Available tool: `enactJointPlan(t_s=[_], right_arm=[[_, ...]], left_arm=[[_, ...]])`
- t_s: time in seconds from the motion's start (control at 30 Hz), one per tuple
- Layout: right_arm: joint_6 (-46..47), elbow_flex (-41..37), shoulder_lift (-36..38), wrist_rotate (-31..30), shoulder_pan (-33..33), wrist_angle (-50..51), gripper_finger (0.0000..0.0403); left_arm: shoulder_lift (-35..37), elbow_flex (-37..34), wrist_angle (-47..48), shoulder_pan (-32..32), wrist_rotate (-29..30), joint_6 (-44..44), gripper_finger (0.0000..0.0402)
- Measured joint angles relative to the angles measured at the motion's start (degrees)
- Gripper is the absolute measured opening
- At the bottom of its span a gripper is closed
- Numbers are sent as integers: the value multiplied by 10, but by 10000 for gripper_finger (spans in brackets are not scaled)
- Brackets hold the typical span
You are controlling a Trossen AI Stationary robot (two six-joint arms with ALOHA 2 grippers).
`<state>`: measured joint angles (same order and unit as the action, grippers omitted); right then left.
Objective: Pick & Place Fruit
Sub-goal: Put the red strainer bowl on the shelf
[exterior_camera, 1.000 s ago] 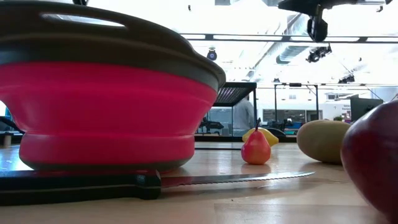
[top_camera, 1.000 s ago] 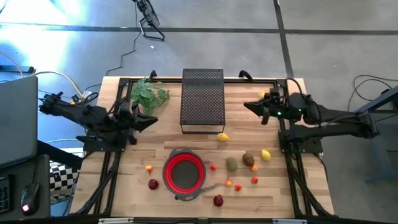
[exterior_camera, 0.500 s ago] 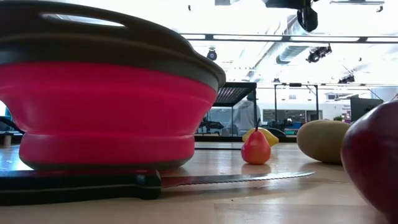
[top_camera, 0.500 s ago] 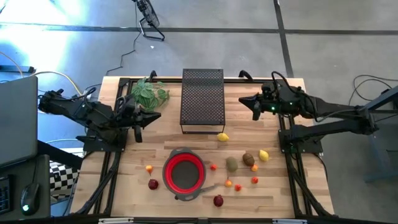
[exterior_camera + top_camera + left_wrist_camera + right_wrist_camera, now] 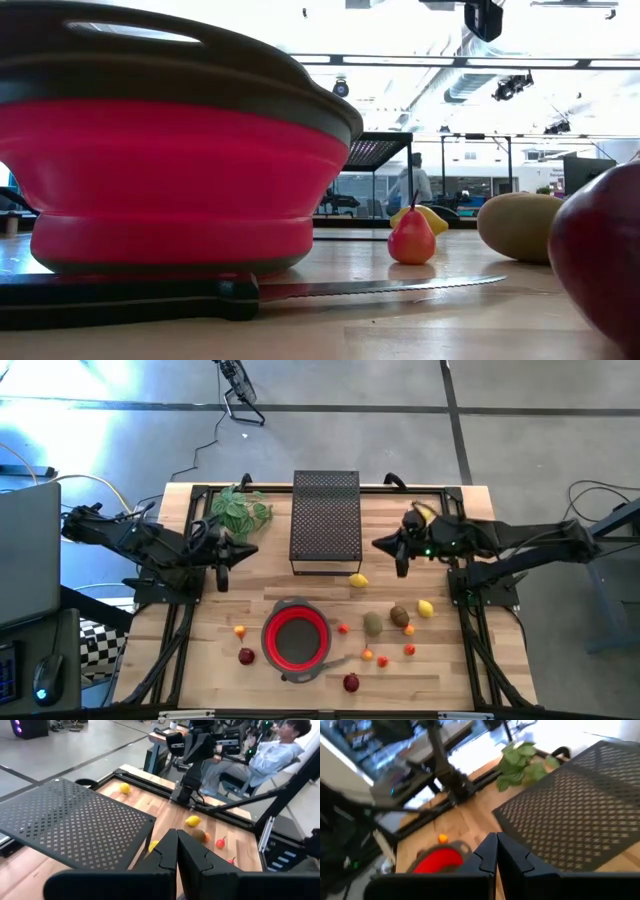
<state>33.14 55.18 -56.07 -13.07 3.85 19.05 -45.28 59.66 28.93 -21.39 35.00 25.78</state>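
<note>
Wooden slatted table (image 5: 250,580), framed by black rails, grey floor around it. Black perforated metal stand (image 5: 325,520) at the far centre; green leafy sprig (image 5: 238,510) just beside it on the left arm's side. Red collapsible bowl (image 5: 296,637) with dark rim near the front centre. The low view shows a black-handled knife (image 5: 200,295) lying against the bowl's base, and a bright hall with a standing person (image 5: 415,185) far behind; the left wrist view alone shows a seated person (image 5: 270,755) beyond the table. Fruit, all on the table: lemons (image 5: 358,581) in front of the stand and further right, brown and olive ovals (image 5: 373,623) right of the bowl, dark red balls (image 5: 351,682) near the front edge, tiny orange and red pieces (image 5: 240,630) on both sides of the bowl. Left gripper (image 5: 250,548) over the table left of the stand, fingers pressed together, empty. Right gripper (image 5: 382,544) right of the stand, fingers likewise closed on nothing.
</note>
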Motion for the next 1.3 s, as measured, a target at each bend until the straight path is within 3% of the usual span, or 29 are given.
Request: enactJointPlan(t_s=[0.47, 0.93, 1.3], right_arm=[[-46, 0, -15, 1, 22, -60, 2], [-50, 0, -14, 27, 22, -84, 2], [-50, 0, -14, 27, 22, -140, 2]], left_arm=[[0, 0, 0, 0, -60, -1, 0], [-24, 0, 0, 0, -73, -28, 0], [-48, -1, -4, 0, -155, 62, 0]])
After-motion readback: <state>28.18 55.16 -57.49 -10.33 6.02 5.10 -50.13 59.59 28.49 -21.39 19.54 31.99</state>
